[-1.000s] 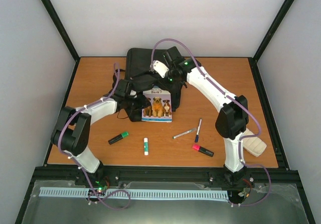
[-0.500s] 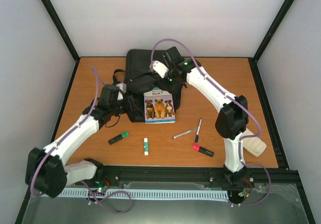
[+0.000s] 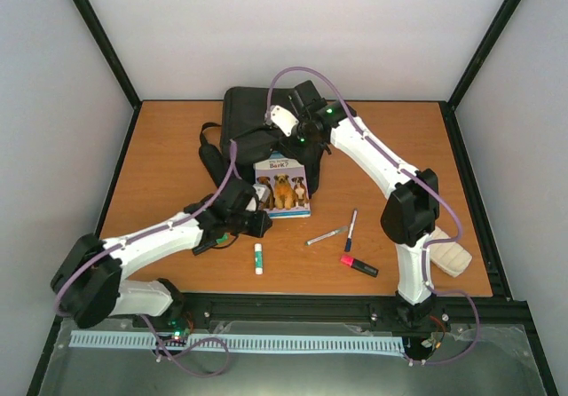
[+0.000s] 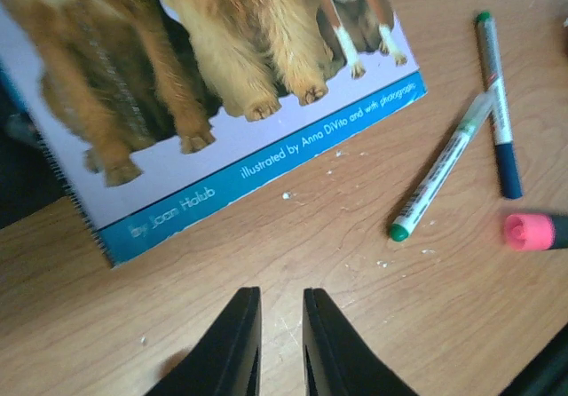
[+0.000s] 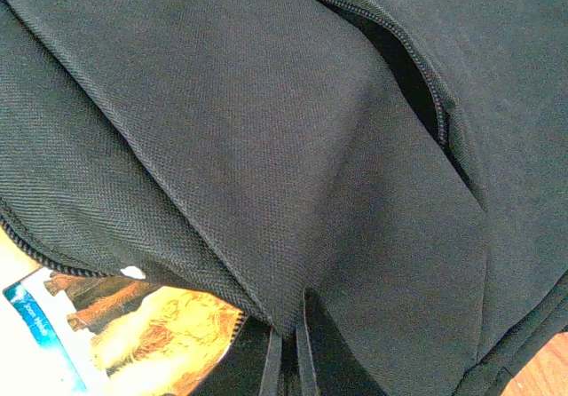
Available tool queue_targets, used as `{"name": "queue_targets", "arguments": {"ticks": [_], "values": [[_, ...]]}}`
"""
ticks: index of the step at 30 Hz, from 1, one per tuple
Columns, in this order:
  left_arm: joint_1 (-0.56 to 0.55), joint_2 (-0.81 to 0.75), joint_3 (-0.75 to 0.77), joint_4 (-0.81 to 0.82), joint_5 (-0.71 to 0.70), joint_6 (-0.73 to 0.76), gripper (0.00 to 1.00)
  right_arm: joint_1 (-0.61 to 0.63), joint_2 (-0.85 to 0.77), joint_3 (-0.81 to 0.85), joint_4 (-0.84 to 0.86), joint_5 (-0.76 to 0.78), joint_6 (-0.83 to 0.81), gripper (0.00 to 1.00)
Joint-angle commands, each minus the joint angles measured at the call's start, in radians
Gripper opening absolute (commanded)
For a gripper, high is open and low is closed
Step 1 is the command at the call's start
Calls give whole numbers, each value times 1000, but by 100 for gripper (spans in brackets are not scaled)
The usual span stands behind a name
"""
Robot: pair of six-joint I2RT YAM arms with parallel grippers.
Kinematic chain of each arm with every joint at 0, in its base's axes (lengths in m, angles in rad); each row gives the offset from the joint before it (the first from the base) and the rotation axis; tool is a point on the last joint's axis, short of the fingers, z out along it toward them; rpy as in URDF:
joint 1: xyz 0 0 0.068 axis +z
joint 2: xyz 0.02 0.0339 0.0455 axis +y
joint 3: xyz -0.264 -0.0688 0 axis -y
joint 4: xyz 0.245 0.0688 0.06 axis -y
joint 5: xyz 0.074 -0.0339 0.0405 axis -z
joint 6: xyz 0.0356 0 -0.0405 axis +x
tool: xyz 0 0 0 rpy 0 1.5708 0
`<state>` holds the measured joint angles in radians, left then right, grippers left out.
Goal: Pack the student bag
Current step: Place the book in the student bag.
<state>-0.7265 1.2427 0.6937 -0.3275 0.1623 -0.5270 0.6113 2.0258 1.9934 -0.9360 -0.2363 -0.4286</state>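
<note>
Book-loading is in hand: right end effector [image 5: 286, 360] pinches the large black fabric student bag [image 3: 253, 116] at the worktop's [image 3: 160, 161] far middle, left end effector [image 4: 273, 312] nearly closed, empty, should push the dog-cover book [image 4: 177, 103] inward.

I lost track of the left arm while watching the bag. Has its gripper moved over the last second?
Yes. The left gripper moved away from the student bag, toward the near edge, to the table below the book.

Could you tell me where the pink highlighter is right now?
In the top view, the pink highlighter lies right of centre on the table, nearer than the two pens.
</note>
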Motion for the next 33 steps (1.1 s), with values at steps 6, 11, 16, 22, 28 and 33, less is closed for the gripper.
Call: {"name": "queue_targets", "arguments": {"ticks": [6,11,16,22,28,33], "values": [[-45,161,73,119,-42,33,13,5,-1,79,-10,-52,11,3],[-47,213,97,151,-80,33,11,4,4,86,-15,-62,14,3],[-47,252,133,189,-177,39,11,4,7,83,-16,-66,15,3],[-46,333,183,240,-268,47,11,4,15,82,-18,-61,14,3],[-46,323,185,263,-275,41,11,4,13,84,-18,-48,11,3],[-56,182,89,313,-185,78,12,-1,4,85,-17,-43,7,3]]}}
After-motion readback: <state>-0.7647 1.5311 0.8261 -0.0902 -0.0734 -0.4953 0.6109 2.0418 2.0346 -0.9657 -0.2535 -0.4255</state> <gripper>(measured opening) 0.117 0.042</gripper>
